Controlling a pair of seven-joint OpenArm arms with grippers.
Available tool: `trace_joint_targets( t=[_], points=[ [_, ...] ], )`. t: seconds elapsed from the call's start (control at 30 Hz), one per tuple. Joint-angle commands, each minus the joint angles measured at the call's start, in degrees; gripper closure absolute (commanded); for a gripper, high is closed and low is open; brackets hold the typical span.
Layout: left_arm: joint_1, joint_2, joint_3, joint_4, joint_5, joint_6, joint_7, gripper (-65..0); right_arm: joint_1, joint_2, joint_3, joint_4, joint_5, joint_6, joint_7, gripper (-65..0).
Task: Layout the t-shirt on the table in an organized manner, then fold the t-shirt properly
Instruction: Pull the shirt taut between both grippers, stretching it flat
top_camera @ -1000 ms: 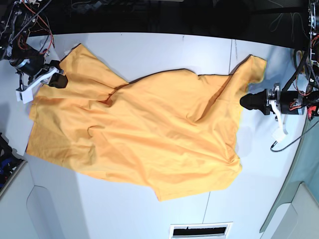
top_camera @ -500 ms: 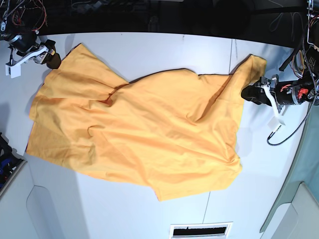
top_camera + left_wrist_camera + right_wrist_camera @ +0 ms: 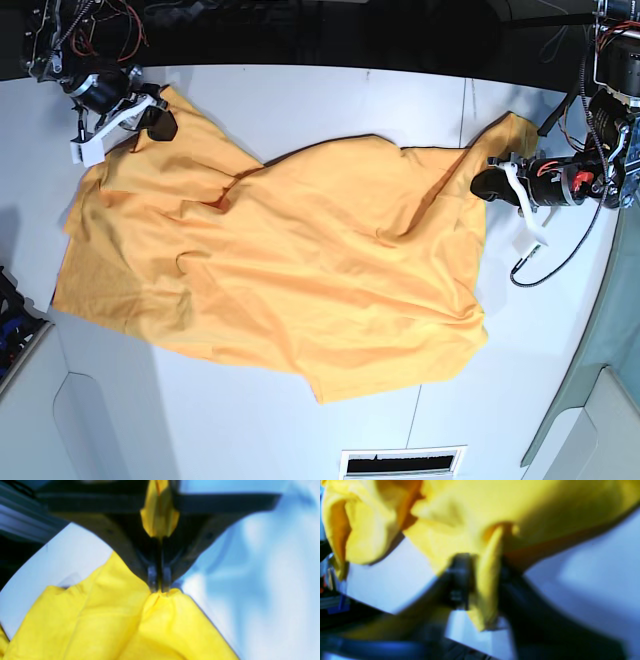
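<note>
The t-shirt is seen spread rumpled across the middle of the white surface, reaching from near the left edge almost to the right edge in the base view. Its widest part lies toward the left edge, and one corner is drawn out toward the far left corner of the surface. Another corner is drawn out toward the right edge. A lower corner points toward the near edge. Several creases and a raised fold are visible across the middle of the cloth. A thin dark seam line is seen running across the surface near the right side, partly covered by the cloth.

The right pincer is found at the far left corner of the surface in the base view, at the drawn-out corner of the cloth. In the right wrist view, which is blurred, a strip of yellow fabric is seen between the closing dark jaws, with the rest of the cloth hanging beyond them.

The left pincer is placed near the right edge of the surface, touching the cloth's right-hand corner. In the left wrist view the jaws are shown pressed together on a pinch of fabric, and the cloth fans out below the fingertips while a small tuft stands up behind them. The left pincer is therefore clamped on the t-shirt while the right one is still closing on it, at opposite ends of it
</note>
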Motion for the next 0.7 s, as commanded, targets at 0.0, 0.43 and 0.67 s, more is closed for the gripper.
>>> trace_joint_targets(
  t=[0.0,0.43,0.67],
  points=[
    [-0.87,-1.51,-0.31,0.63,-0.66,-0.3,-0.2,0.0,0.81,0.72,0.13,0.63,-0.55,-0.15,-0.2,0.0],
    [-1.07,-12.83,-0.31,15.98,-18.62,-0.3,11.74,0.0,2.47,3.87,11.89,9.57,0.59,0.35,-5.64,0.0],
    [-0.92,-13.29,-0.28,17.88,-18.99,-0.3,12.17,0.0,1.99,8.61,14.58,9.57,0.72,0.33,-6.47,0.0]
  ],
)
